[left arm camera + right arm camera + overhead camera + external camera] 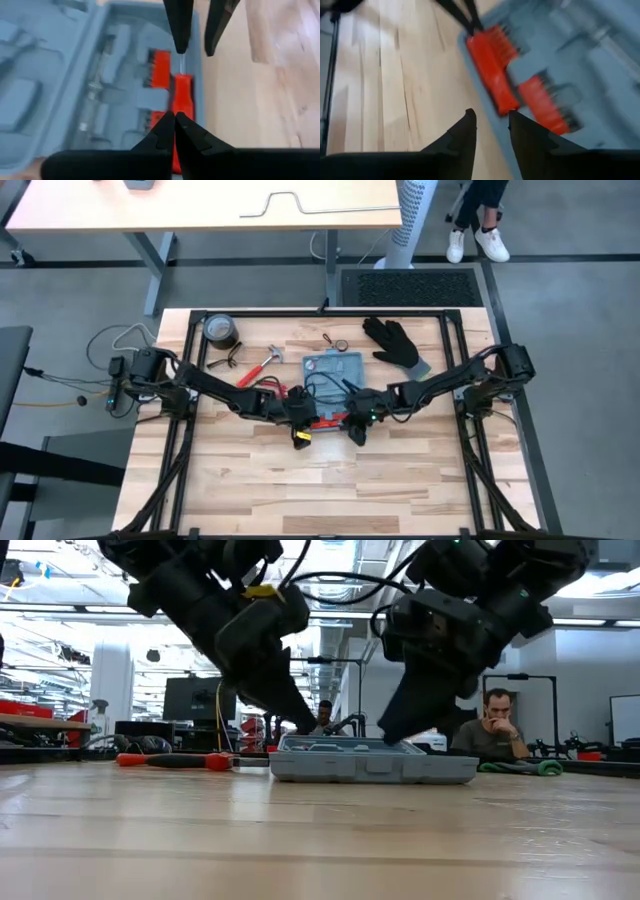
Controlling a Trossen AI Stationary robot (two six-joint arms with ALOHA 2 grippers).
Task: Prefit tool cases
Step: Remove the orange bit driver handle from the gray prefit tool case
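Both grippers are working at the tool case's (334,375) near edge: left gripper (174,116) pressed together, right gripper (490,117) spread; red-handled tools (183,97) sitting in recesses, hammer (262,365) waiting outside.

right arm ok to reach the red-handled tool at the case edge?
Probably yes. The right claw is open just short of the red-handled tool on the tool case. The left claw, shut, sits at the tool's other end.

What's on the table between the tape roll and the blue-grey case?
A red-handled hammer lies between the tape roll and the tool case, seen from the high view.
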